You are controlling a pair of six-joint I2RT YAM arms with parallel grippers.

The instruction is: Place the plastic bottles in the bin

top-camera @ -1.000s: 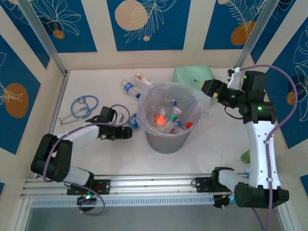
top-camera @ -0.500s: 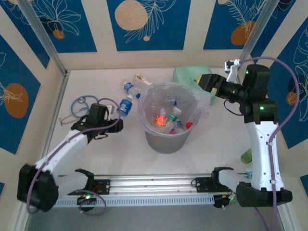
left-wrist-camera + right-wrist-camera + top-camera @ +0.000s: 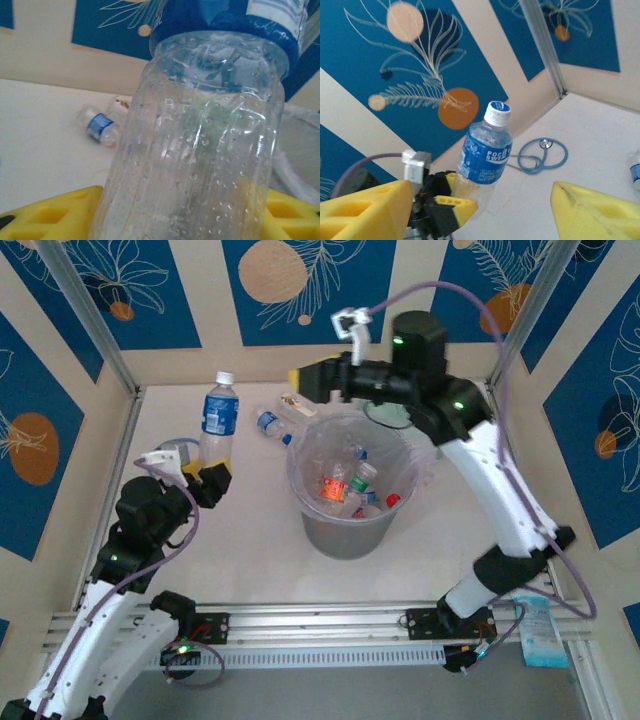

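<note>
Blue wall panels with pale leaf drawings ring a white table [image 3: 250, 540]. Your left gripper [image 3: 208, 478] is pinched onto the base of a blue-labelled bottle [image 3: 218, 412], which stands upright out of the fingers with its white cap on top. From the left wrist you see its clear, droplet-covered body wedged between the yellow pads [image 3: 50, 217].

Your right gripper [image 3: 308, 378] is spread wide with nothing between its own yellow pads [image 3: 592, 210]. It faces the blue-labelled bottle, well apart from it.

Just below that right gripper sits the bin [image 3: 345, 535], a grey bucket lined with a clear bag, with several bottles [image 3: 340, 488] lying inside. The bin is well off to the side of your left gripper, so the bottle it holds is not over the rim.

Between your two grippers, nearer the right one, a small blue-label bottle [image 3: 268, 423] and a white-tan bottle [image 3: 297, 403] lie on the table, just beside each other. Beyond the left gripper, as the right wrist sees it, a blue stethoscope [image 3: 542, 155] lies flat on the table.
</note>
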